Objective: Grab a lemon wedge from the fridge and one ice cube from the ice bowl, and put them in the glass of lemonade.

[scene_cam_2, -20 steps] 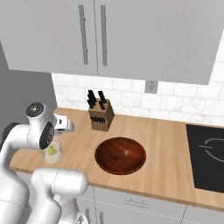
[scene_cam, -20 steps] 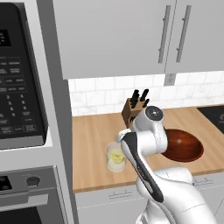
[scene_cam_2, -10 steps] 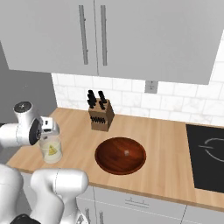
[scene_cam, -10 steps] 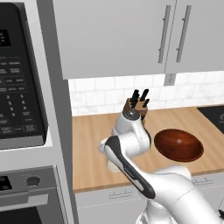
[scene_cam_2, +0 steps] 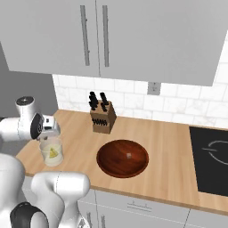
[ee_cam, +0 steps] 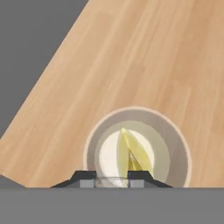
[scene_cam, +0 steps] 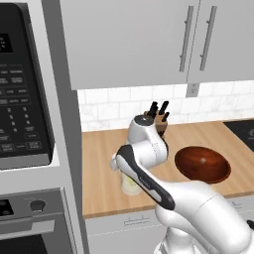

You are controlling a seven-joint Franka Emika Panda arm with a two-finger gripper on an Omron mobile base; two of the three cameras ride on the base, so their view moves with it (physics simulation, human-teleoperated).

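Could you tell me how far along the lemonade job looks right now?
Done: the lemon wedge already sits in the glass of lemonade. In hand: the gripper hangs right over the glass with its fingers close together around something small and clear, apparently the ice cube. Left: dropping it in. The ice bowl stands beside on the counter.

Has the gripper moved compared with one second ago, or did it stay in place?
Yes. In the right base view the gripper was nearer the knife block; it has swung left, away from the block, and now sits over the glass of lemonade.
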